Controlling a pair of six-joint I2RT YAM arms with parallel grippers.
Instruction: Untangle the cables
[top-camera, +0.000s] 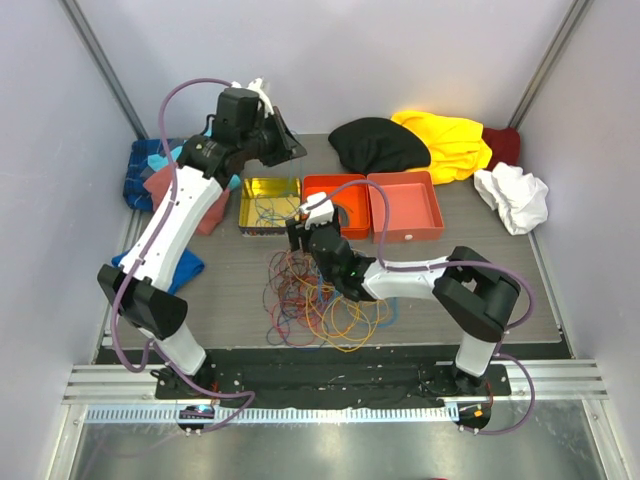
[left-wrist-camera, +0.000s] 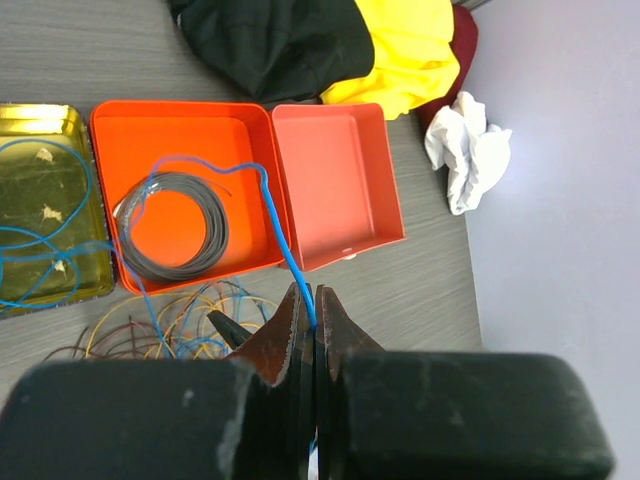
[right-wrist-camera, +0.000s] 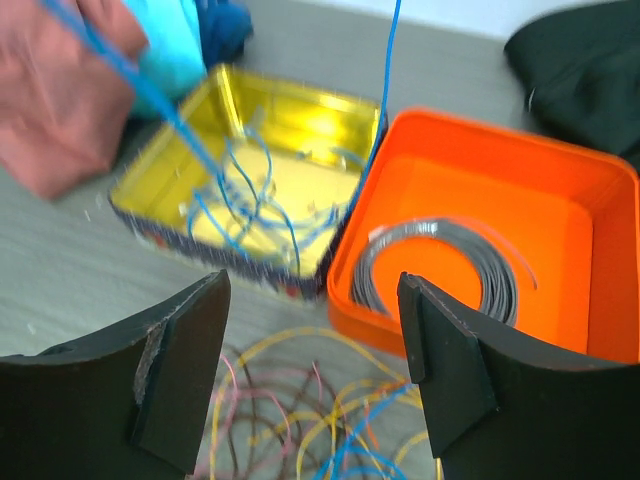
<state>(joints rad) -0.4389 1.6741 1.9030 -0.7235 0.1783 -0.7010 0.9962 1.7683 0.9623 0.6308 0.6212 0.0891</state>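
The cables lie in a loose tangle of yellow, orange, blue, red and dark wires on the table between the two arm bases. My left gripper is raised high over the back of the table. In the left wrist view its jaws are shut on one blue cable, which runs down across the orange box toward the tangle. My right gripper hangs over the tangle's far edge. It stands open with nothing between its fingers, above the wires.
A yellow tin holds several blue cables. Beside it, the orange box holds a grey coil, with its open lid to the right. Black, yellow, red and white cloths lie at the back right, more cloths at the left.
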